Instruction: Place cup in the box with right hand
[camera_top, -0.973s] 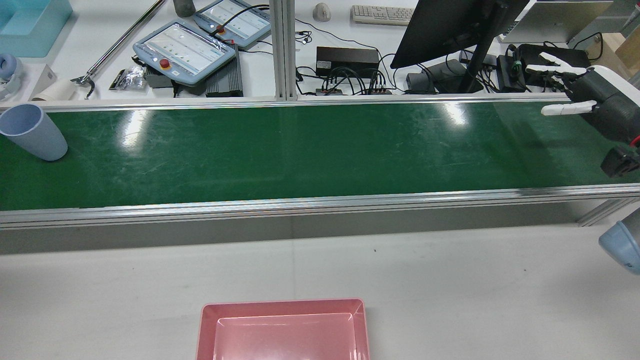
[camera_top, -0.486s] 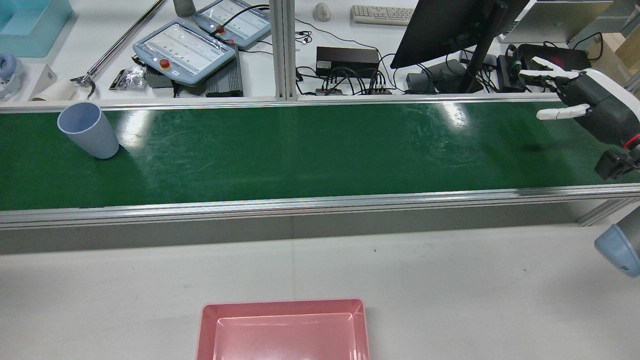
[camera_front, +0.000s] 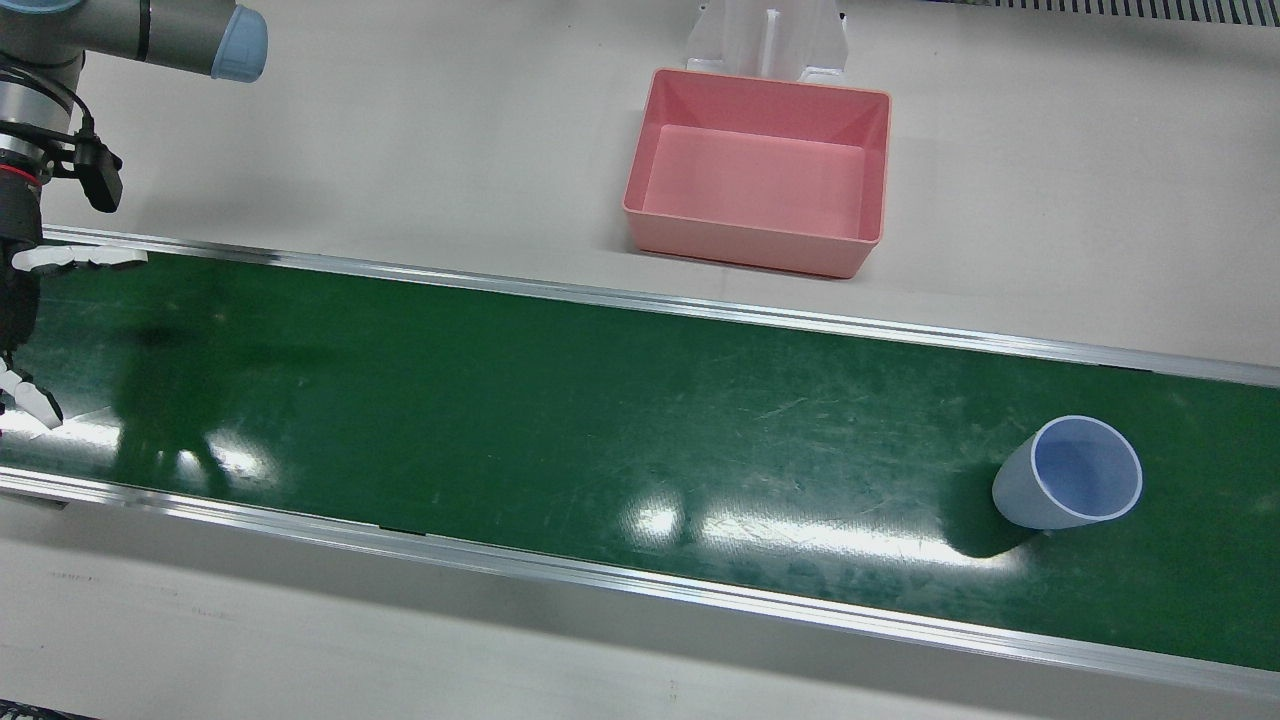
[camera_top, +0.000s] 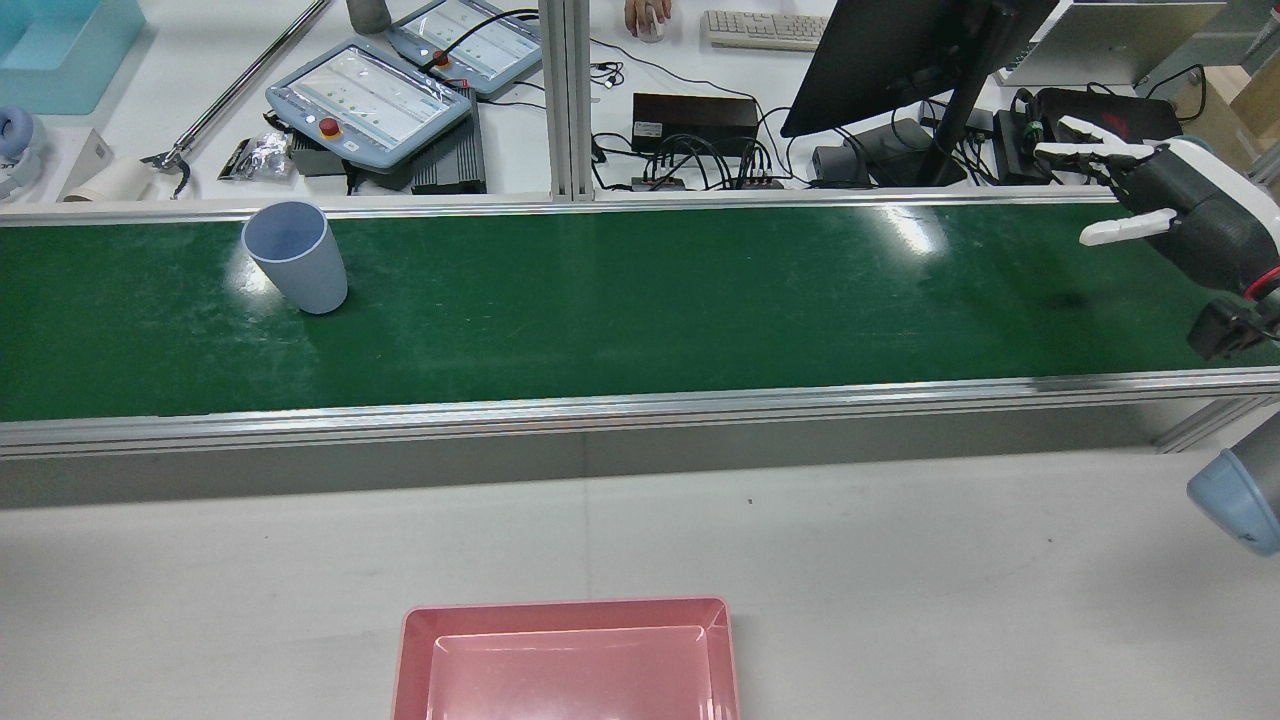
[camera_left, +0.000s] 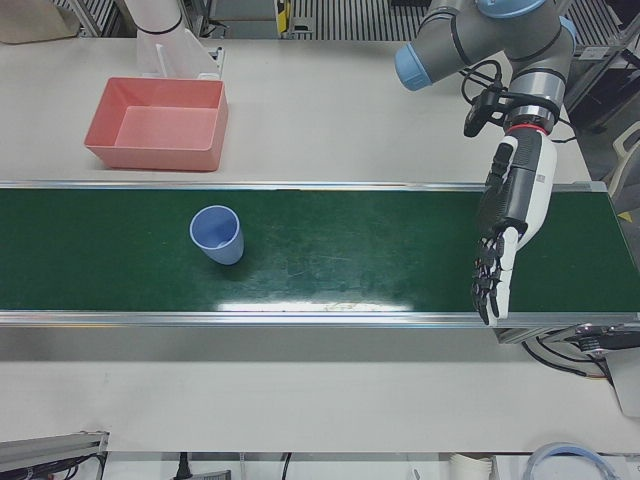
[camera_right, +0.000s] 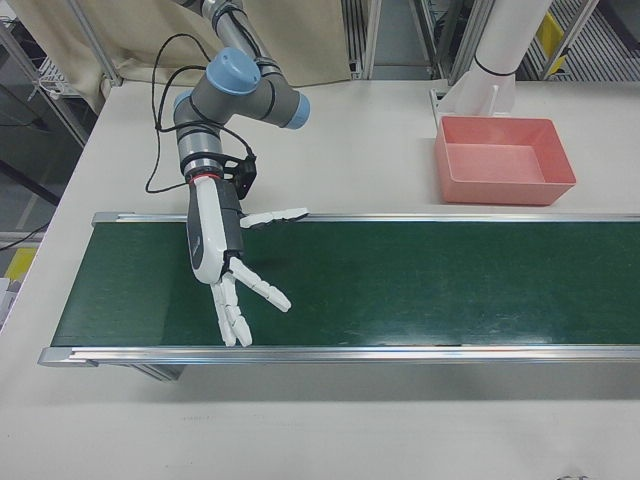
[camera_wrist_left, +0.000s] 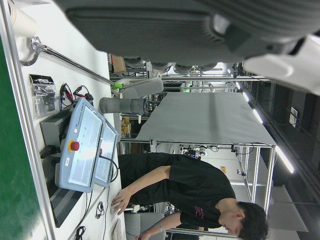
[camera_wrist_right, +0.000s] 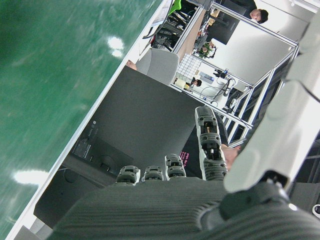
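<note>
The right hand hung over the green conveyor surface near its end on the robot's right, fingers spread and thumb stuck out sideways along the belt, grasping nothing. In the rear view the same hand sat at the far right, above the surface's far edge. The left hand hovered over the opposite end of the surface, fingers straight and pointing toward the operators' edge, likewise empty; whether its fingertips touched the belt was hard to judge from that angle.

The pale blue plastic cup stood upright and open-mouthed on the surface, well apart from the right hand, in the half before the left arm and closer to the operators' edge than to the robot's. The left-front view placed the cup between the two long edges, well apart from the left hand.

The pink rectangular box rested off the belt on the white table, near the middle of the robot's side and beside the belt's aluminium rail. Nothing lay in it.
</note>
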